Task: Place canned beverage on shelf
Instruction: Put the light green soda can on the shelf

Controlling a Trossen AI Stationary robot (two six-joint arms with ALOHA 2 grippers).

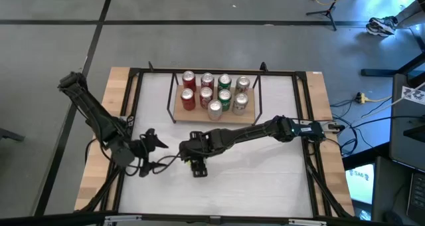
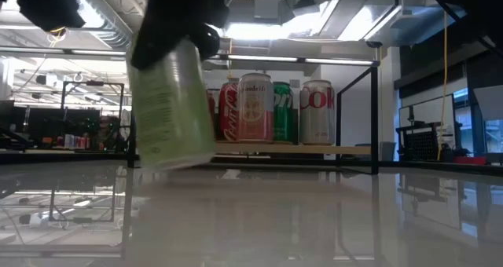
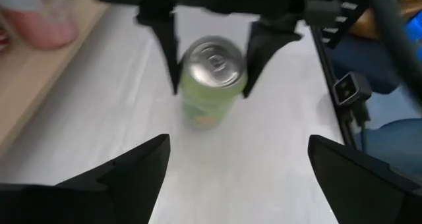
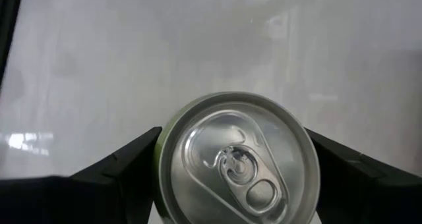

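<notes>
1. High view: The shelf, a low light-wood board in a thin black wire frame, stands at the far middle of the white bench. It carries nine cans: four red, two green, three silver or pale. The right end effector reaches in front of the shelf, over the bench; the can it holds is hidden under it here. The left end effector waits just beside it, fingers spread and holding nothing.

2. Low view: The green can, pale green with small print down its side, is tilted, its bottom edge at or just above the bench, gripped at the top by the dark right end effector. Behind it, five cans show on the shelf; two red, one pale, one green and one silver.

3. Left wrist view: The green can has a silver pull-tab top and sits between the two dark fingers of the right end effector. The left arm's own fingers stand wide apart, well short of it.

4. Right wrist view: The can's silver top fills the gap between the right fingers, which press on both sides.
</notes>
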